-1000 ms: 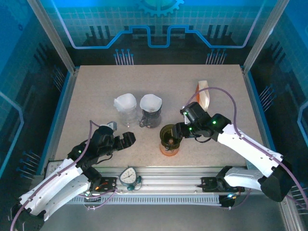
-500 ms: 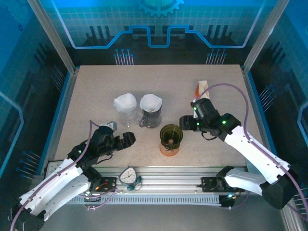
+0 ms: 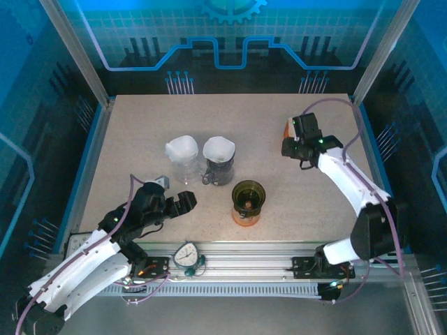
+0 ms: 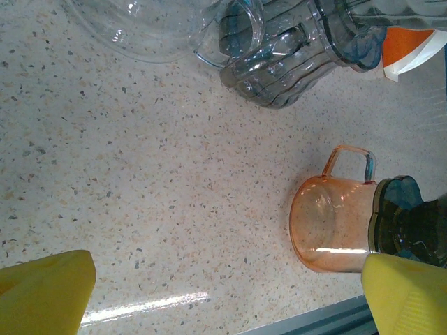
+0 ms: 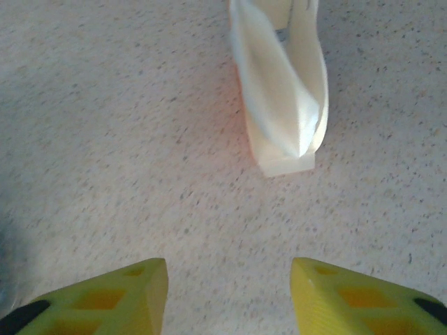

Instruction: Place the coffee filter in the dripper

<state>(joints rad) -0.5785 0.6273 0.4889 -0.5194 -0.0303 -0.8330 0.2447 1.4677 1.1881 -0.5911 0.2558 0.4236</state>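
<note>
Coffee filter [image 5: 283, 91]: dead ahead of right end effector [image 5: 229, 279]; long axis pointing away
Right end effector: parted; empty
Nearer arm: right

The dripper [image 3: 248, 195] is a dark, olive-tinted translucent cone with a round open mouth. It sits upright on an orange see-through mug [image 3: 245, 216], low and just right of centre in the overhead view, and no paper is in it. In the left wrist view the dripper [image 4: 408, 223] and mug [image 4: 328, 227] are at the lower right. The coffee filter [image 5: 279, 91] is white folded paper standing on edge at the upper centre of the right wrist view. Overhead, a sliver of it [image 3: 287, 128] shows at right, well apart from the dripper.
</note>
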